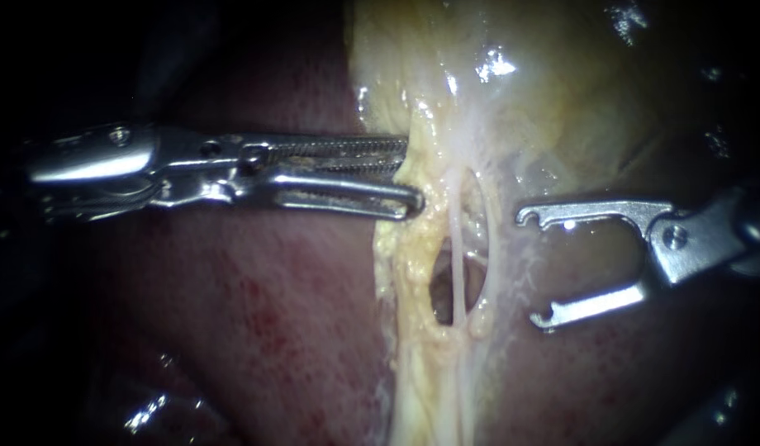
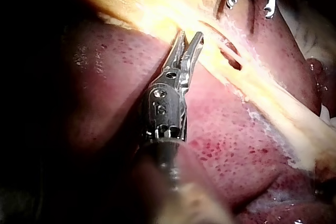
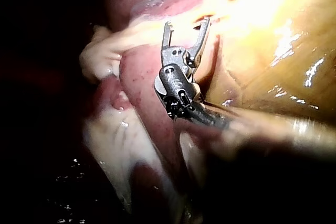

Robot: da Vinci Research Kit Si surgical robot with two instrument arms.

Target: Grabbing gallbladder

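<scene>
The gallbladder [image 1: 553, 99] is a pale yellow, glistening mass lying over the dark red liver [image 1: 256, 322]. My left instrument [image 1: 413, 175] reaches its left edge with serrated jaws slightly apart. The upper jaw tip goes behind the yellow tissue edge and the lower one lies in front of it, with a gap still showing. The left wrist view shows the same jaws [image 2: 190, 38] parted at that edge. My right instrument [image 1: 533, 268] has hooked jaws standing wide open and holding nothing, just right of two thin whitish tubes [image 1: 458, 248]. Its open jaws [image 3: 187, 24] also show in the right wrist view.
A dark window [image 1: 440, 296] opens in the yellow tissue behind the tubes. A yellow band of tissue [image 1: 429, 388] runs down from it across the liver. My right instrument [image 2: 250, 8] shows ahead of the left one in the left wrist view.
</scene>
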